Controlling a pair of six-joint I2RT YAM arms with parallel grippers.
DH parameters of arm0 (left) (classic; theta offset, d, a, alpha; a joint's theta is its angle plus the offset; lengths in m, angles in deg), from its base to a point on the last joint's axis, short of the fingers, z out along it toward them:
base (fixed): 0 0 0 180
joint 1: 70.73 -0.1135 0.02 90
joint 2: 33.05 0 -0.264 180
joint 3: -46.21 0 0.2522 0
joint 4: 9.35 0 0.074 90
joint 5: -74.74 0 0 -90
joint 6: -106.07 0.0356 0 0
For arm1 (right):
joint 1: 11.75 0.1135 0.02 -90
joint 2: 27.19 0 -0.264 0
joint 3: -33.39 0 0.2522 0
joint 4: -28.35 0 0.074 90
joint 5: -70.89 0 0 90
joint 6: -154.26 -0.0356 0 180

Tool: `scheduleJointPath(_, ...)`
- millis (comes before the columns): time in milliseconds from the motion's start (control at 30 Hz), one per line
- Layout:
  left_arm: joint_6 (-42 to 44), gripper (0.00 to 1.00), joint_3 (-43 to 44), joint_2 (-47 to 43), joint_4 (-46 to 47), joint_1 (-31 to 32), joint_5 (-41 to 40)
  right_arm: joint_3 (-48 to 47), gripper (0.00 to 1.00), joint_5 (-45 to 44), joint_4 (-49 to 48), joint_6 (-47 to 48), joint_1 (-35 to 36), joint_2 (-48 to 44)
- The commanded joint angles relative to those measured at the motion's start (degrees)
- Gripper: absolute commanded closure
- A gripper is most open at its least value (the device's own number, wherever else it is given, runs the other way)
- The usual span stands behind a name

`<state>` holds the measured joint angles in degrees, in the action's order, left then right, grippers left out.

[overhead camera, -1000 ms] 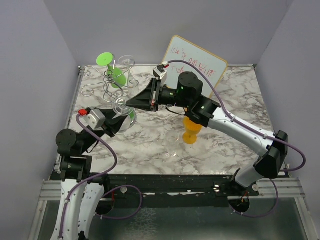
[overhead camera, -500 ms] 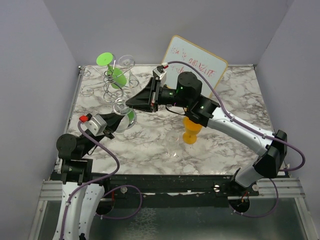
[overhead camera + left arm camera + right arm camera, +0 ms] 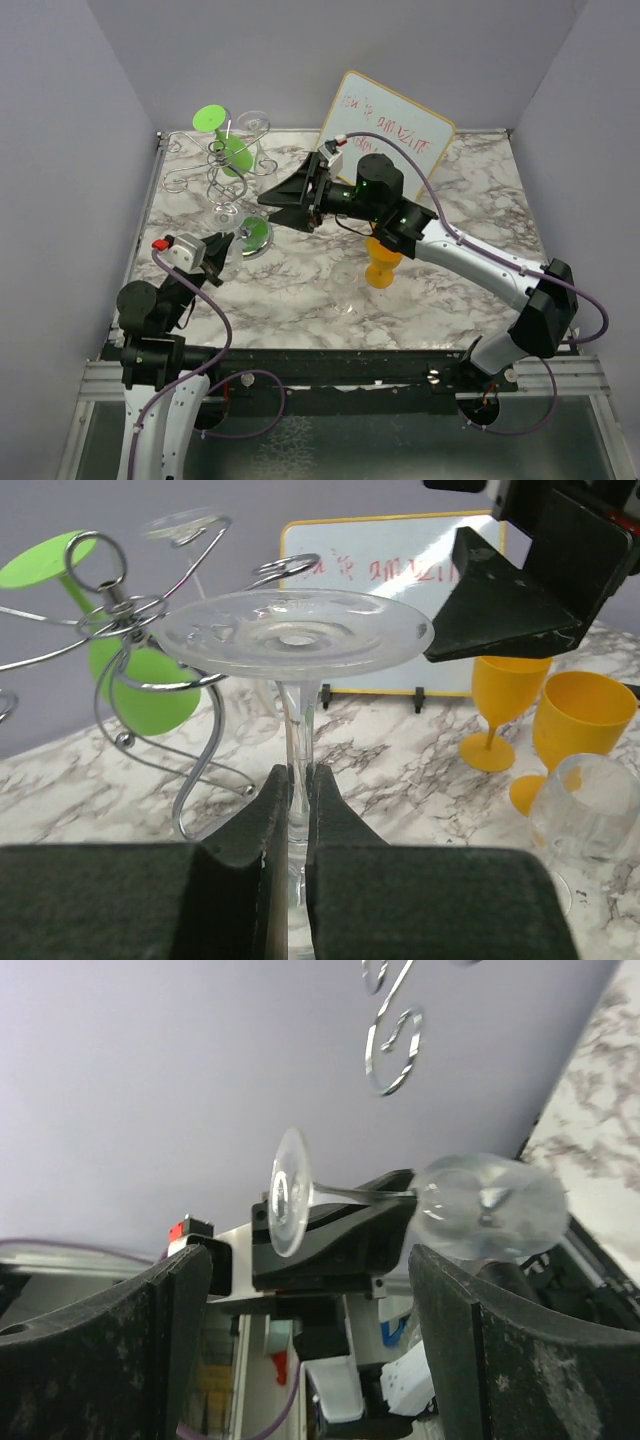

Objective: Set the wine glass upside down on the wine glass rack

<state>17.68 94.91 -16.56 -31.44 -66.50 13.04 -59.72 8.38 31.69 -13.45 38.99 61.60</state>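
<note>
The left tool (image 3: 297,785) pinches the wine glass (image 3: 295,630) by its stem, foot uppermost, above the bench (image 3: 450,280), near the wire rack (image 3: 130,630). The right tool (image 3: 279,208) hovers close by, fingers spread wide and holding nothing.

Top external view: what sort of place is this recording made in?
Probably a lab test cell rather than a home: plain lilac walls box in a marble-patterned table, a handwritten whiteboard is propped at the back, and an aluminium frame runs along the near edge.
</note>
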Motion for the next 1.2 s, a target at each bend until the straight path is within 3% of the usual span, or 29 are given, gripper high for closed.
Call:
scheduleJointPath(0,-1.4,1.0,0.3,-2.6,-4.1,-0.3,-11.9,2.8,0.15,-5.6,-1.0,3.1,-2.1,-4.0)
scheduleJointPath(167,-1.2,1.0,5.3,-0.3,-3.4,-0.3,-23.6,3.9,0.15,-8.4,-0.3,5.3,-3.2,-6.2)
scheduleJointPath(267,-1.0,1.0,8.8,4.7,-4.0,-0.3,-26.2,4.5,0.15,-8.4,-1.0,5.5,-4.3,-7.1)
scheduleJointPath(567,-4.1,1.0,8.9,11.3,1.2,-0.2,-26.7,5.8,0.17,-9.7,-0.6,6.7,-6.3,-9.2)
scheduleJointPath(700,-4.5,1.0,9.7,12.8,0.8,-0.3,-23.8,3.9,0.18,-5.2,-1.3,5.1,-7.3,-7.5)
scheduleJointPath(1167,-8.9,1.0,6.0,16.6,1.6,-0.3,-27.9,6.1,0.2,-2.3,-6.7,2.5,-8.2,-6.7)
